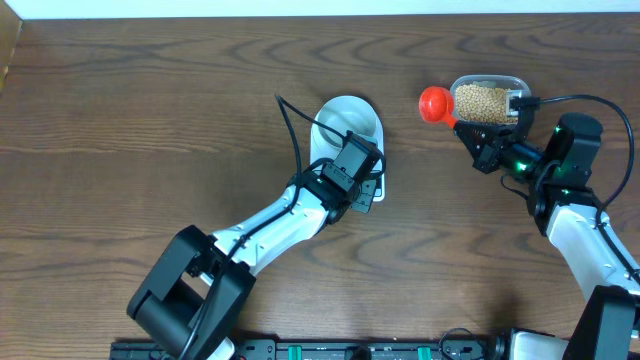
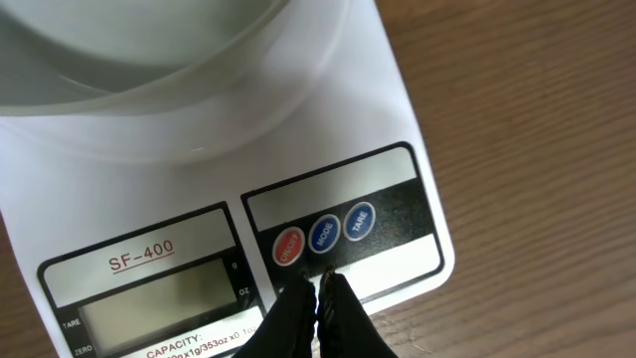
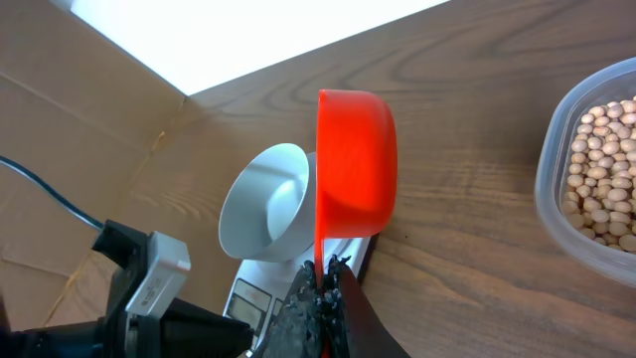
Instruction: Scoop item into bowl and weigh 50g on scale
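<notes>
Centrally on the wooden table [image 1: 150, 100] lies the scale [image 1: 372, 190], and the bowl [image 1: 350, 118] stands on its far part, leaving the near end with the display and buttons uncovered. The left gripper [image 1: 358, 172] hangs over that near end; in the left wrist view its fingers [image 2: 298, 313] are pressed together with nothing between them, their tips just at the near edge of the row of three round buttons [image 2: 323, 236], one red and two blue. Whether the tips touch the scale's face cannot be told. The grey display [image 2: 159, 308] sits to the left of the buttons. Far to the right, well apart from the scale, stands a clear plastic tub [image 1: 520, 85] filled with the beans [image 1: 485, 103]. The right gripper [image 1: 472, 136] is clamped on the handle of a red scoop [image 1: 435, 103], whose cup is held just left of the tub, above the table between tub and bowl. From the right wrist, the scoop [image 3: 356, 164] points away from the fingers toward the bowl [image 3: 263, 204], with the beans [image 3: 601, 169] off to the right.
</notes>
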You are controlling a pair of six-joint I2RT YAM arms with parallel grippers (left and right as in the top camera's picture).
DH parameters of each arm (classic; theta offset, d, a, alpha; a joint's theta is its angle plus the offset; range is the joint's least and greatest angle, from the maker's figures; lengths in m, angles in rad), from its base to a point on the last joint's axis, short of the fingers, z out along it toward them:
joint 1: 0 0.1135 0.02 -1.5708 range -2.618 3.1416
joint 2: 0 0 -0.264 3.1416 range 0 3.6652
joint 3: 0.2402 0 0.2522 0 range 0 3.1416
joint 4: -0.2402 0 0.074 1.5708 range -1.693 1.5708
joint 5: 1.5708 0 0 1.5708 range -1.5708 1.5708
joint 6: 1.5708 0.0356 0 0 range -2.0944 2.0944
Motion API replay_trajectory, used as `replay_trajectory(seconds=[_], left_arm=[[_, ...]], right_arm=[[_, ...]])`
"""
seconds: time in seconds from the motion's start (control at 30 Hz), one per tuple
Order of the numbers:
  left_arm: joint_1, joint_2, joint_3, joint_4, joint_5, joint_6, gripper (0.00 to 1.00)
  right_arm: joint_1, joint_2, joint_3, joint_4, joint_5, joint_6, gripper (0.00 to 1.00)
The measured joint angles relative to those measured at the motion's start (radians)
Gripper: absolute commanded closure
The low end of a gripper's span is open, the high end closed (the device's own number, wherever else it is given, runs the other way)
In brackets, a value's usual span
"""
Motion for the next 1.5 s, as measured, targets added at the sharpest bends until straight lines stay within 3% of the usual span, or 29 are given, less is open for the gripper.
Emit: replay_trajectory(seconds=[1.5], left_arm=[[0.030, 0.086, 0.006, 0.061, -0.019, 0.011, 0.93]], right_arm=[[0.000, 0.000, 0.000, 0.000, 0.000, 0.000, 0.99]])
